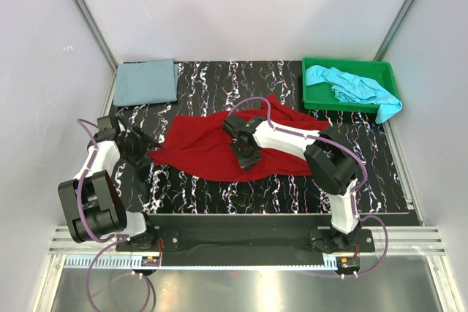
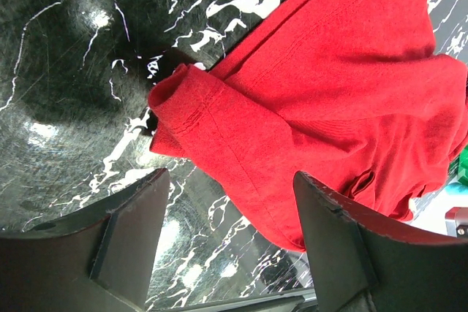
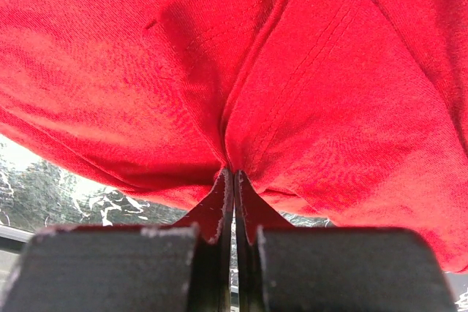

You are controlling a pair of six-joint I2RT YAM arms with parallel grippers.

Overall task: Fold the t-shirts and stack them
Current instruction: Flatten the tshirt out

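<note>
The deep red t-shirt lies crumpled across the middle of the black marbled table. My right gripper is shut on a pinch of its cloth, which bunches up into the fingertips. My left gripper is open just off the shirt's left end; a rolled sleeve edge lies ahead of the fingers. The grey-blue t-shirt lies folded flat at the back left. The light turquoise t-shirt is heaped in the green tray.
The green tray stands at the back right, with turquoise cloth hanging over its right rim. White walls and metal posts close in the table on three sides. The arm bases sit on a rail at the near edge.
</note>
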